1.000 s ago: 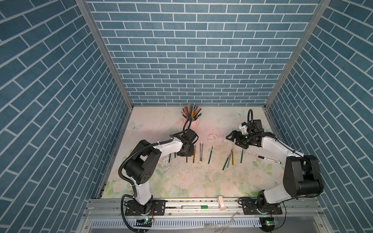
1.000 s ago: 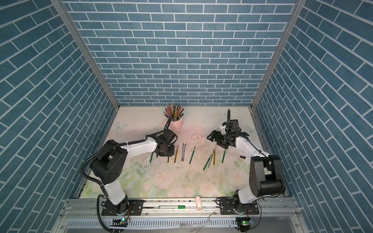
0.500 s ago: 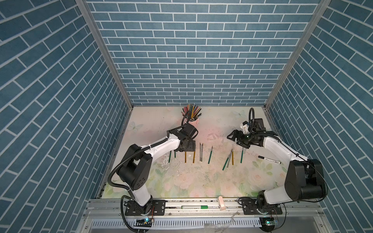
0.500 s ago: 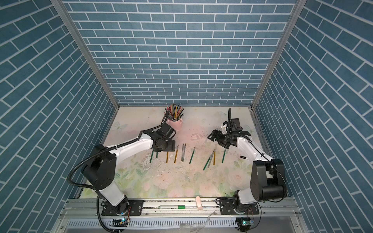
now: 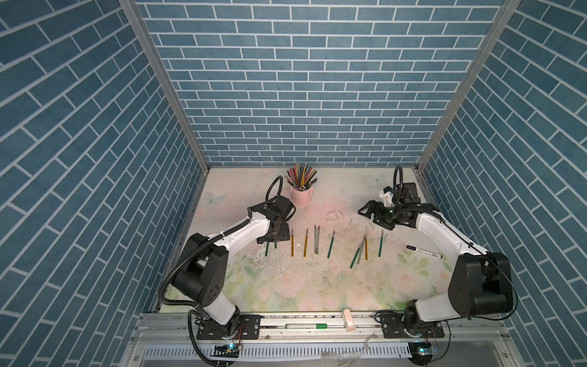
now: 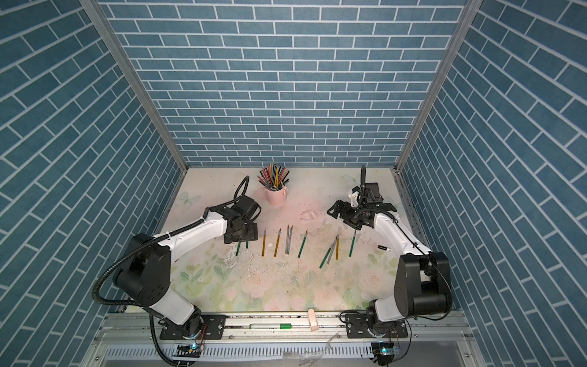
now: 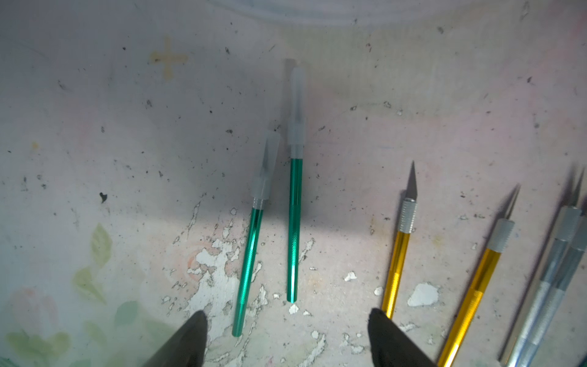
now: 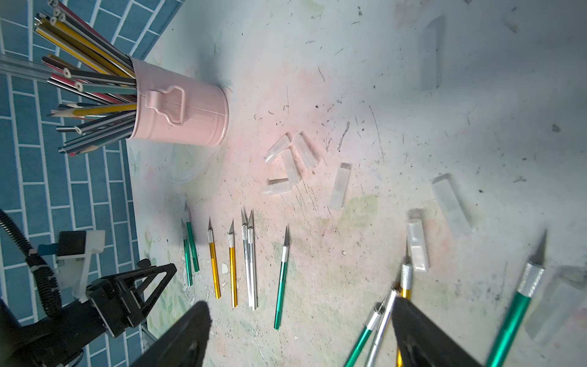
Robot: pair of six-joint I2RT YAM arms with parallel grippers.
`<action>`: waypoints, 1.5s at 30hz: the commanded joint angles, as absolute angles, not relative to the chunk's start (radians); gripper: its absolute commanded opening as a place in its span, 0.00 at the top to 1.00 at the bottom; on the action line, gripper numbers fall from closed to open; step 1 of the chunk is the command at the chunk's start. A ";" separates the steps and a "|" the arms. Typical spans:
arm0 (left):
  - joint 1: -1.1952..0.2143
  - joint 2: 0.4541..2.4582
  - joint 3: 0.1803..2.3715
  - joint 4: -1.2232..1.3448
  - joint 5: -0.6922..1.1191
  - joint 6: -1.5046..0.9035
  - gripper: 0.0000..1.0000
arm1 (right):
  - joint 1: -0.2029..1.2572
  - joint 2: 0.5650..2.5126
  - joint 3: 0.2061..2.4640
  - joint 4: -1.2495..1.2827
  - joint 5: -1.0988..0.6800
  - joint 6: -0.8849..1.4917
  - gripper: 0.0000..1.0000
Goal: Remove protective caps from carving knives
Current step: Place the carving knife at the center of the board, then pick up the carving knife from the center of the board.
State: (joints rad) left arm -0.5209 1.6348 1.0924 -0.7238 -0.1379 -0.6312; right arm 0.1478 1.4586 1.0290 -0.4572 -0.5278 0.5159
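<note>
The left hand (image 7: 287,313) is hanging open over the tabletop (image 7: 95,127), its fingers (image 7: 197,333) standing wide apart and gripping nothing. Two green knives (image 7: 293,232) are lying side by side just ahead of it, handle ends nearest the fingers, and each is wearing a cap (image 7: 297,108) over its blade. Off to the side facing the right hand, gold knives (image 7: 398,254) and silver knives (image 7: 556,270) are lying with their blades bare. The right hand (image 8: 300,303) is also standing open and holding nothing, well apart from the left hand. Loose caps (image 8: 287,160) are lying scattered ahead of it, between it and the pink cup (image 8: 190,114), and more bare knives (image 8: 514,314) are lying close beside its fingers.
</note>
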 commanded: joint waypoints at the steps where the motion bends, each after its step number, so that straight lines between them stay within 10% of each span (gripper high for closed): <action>1: -0.508 1.684 1.093 -0.719 -0.131 -0.631 0.29 | 0.141 1.432 1.030 -0.472 -0.537 0.497 0.09; 9: -0.493 1.769 1.126 -0.683 -0.115 -0.603 0.50 | 0.128 1.408 0.993 -0.460 -0.548 0.509 0.09; 45: -0.465 1.836 1.128 -0.626 -0.065 -0.565 0.91 | 0.092 1.332 0.942 -0.488 -0.537 0.492 0.09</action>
